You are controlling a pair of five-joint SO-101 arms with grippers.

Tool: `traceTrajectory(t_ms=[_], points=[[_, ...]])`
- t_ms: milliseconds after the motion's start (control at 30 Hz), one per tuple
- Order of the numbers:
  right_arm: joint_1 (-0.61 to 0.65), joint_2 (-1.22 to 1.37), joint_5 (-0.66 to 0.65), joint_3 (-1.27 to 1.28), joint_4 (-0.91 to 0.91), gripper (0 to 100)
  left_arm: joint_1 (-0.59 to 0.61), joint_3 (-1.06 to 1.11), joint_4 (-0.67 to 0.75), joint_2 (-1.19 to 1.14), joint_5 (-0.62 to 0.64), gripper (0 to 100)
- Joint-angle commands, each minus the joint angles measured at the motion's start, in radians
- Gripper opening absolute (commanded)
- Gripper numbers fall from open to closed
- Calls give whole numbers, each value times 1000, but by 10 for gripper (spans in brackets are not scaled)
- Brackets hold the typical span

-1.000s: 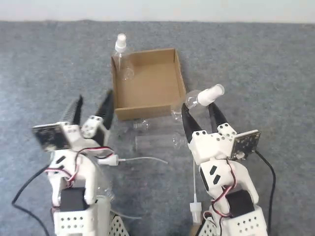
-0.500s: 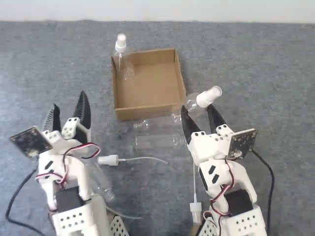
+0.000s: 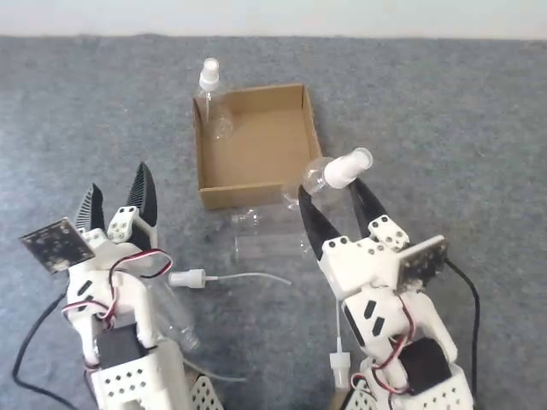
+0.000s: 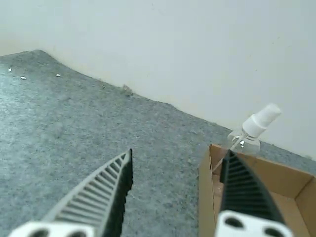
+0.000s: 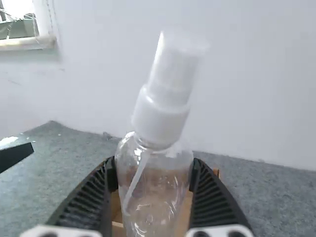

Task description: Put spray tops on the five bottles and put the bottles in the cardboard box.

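Right gripper (image 3: pixel 328 185) raised at the near corner of the cardboard box (image 3: pixel 256 195), jaws pinching the body of a clear bottle (image 3: pixel 323 173) fitted with a spray top, the top aimed up and away from the arm. Left gripper (image 3: pixel 118 184) above the carpet (image 3: pixel 444 111) beside the box, jaws spread wide around nothing. Second bottle (image 3: pixel 214 111), also capped, leaning in the box's far corner; uncapped bottle (image 3: pixel 269 245) and loose spray top (image 3: pixel 190 278) lying on the carpet between box and arms.

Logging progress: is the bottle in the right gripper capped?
Capped. A white spray top sits on the bottle neck, with its tube hanging inside.
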State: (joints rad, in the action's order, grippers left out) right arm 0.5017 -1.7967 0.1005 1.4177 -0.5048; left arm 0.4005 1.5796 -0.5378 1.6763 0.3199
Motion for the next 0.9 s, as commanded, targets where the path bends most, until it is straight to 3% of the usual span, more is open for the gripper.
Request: traceTrajectory(t_ms=[0, 300, 700, 867], points=[[42, 42, -17, -135, -2, 6, 11, -13, 35, 11, -12, 268], [102, 427, -17, -397, 13, 6, 48, 28, 124, 11, -11, 268], [110, 823, -17, -420, 383, 6, 49, 35, 132, 11, -15, 268], [110, 1009, -15, -535, 426, 6, 49, 35, 132, 11, -17, 268]])
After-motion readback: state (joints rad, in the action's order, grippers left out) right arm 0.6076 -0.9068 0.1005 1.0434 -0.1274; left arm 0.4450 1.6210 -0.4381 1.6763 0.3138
